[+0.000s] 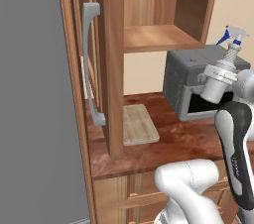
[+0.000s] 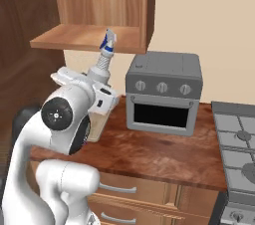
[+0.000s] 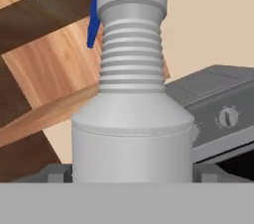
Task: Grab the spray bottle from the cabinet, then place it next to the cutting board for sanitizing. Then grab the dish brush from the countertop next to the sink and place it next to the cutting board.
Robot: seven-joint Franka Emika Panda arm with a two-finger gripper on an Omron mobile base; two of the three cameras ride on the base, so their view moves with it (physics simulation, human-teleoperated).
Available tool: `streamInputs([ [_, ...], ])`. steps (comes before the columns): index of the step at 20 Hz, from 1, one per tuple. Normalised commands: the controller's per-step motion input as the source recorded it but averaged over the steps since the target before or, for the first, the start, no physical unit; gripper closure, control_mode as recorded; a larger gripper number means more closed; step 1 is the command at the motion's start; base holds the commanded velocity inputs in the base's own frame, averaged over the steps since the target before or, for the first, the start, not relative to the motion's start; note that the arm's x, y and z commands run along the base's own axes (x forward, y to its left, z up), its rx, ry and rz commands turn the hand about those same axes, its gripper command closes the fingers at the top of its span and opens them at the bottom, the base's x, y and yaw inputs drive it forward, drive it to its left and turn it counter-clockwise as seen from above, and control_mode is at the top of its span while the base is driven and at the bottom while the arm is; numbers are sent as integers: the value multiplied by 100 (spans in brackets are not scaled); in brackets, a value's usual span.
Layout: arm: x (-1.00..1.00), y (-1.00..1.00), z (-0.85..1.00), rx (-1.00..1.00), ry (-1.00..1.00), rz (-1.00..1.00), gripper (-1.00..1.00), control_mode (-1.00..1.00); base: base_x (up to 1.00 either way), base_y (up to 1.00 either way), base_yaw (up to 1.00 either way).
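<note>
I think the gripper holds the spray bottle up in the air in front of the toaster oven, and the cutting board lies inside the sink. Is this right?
Not entirely. The gripper does hold the spray bottle in front of the toaster oven, but the cutting board lies flat on the countertop beside the cabinet, as the left base view shows.
</note>
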Motion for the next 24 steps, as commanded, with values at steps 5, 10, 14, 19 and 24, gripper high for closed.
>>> streamInputs([
  [5,11,-40,-57,-17,-7,65,100,-100,0,0,0],
  [10,1,-31,-63,-11,-17,62,100,-100,0,0,0],
  [14,10,-17,-61,-9,-22,56,100,-100,0,0,0],
  [19,23,-2,-33,0,-21,28,100,-100,0,0,0],
  [24,33,0,-31,0,-11,16,100,-100,0,0,0],
])
